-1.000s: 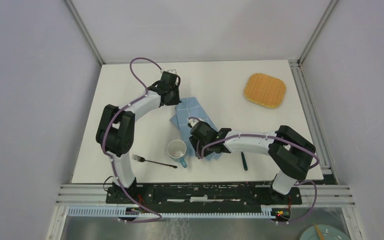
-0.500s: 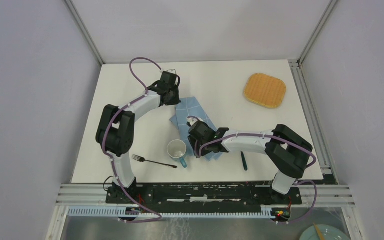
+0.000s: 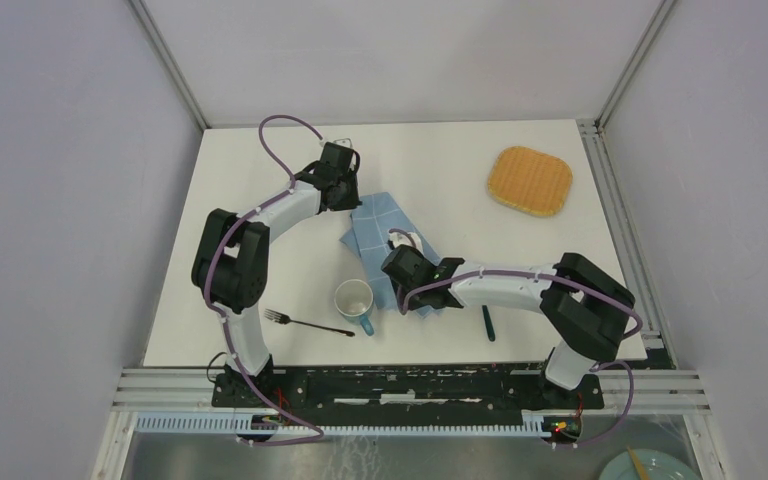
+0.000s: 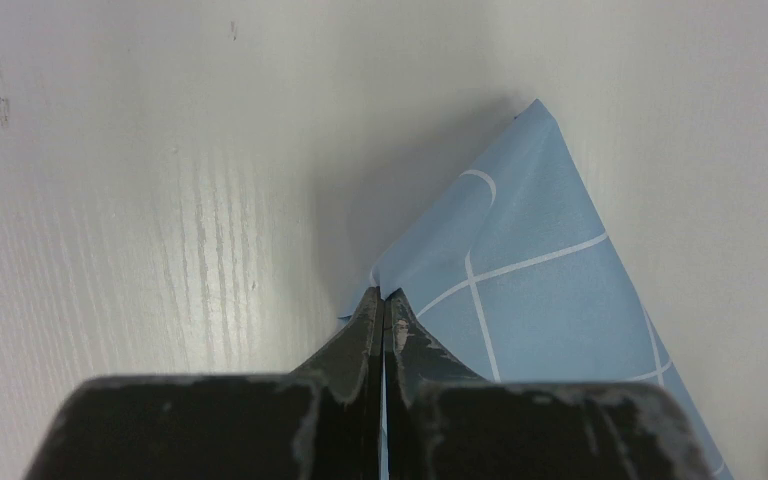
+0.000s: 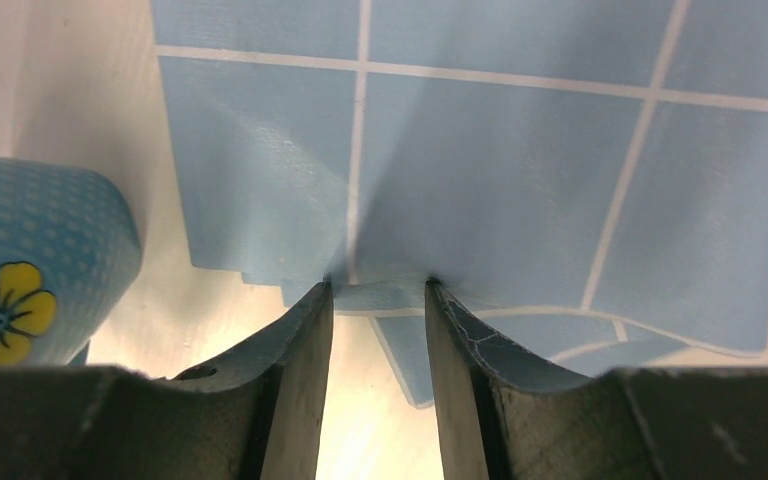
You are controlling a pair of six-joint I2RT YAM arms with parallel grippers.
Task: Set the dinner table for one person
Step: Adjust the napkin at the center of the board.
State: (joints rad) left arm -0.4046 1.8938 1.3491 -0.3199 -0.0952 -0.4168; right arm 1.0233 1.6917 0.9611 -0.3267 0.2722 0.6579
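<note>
Left fingers (image 4: 360,335) pinch the cloth (image 4: 540,280) corner shut; right fingers (image 5: 300,340), half-open astride its edge, have shifted rightward

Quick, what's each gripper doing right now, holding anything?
Left gripper: closed, pinching a corner of the blue checked cloth.
Right gripper: open, fingertips straddling the cloth's edge, not clamped on it.

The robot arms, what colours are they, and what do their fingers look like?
Both the left arm and the right arm have white tubes joined by chunky black joints, with a thin purple cable looping along each. The left gripper and right gripper each have two black fingers, tapered towards the tips, with scuffed, scratched paint.
</note>
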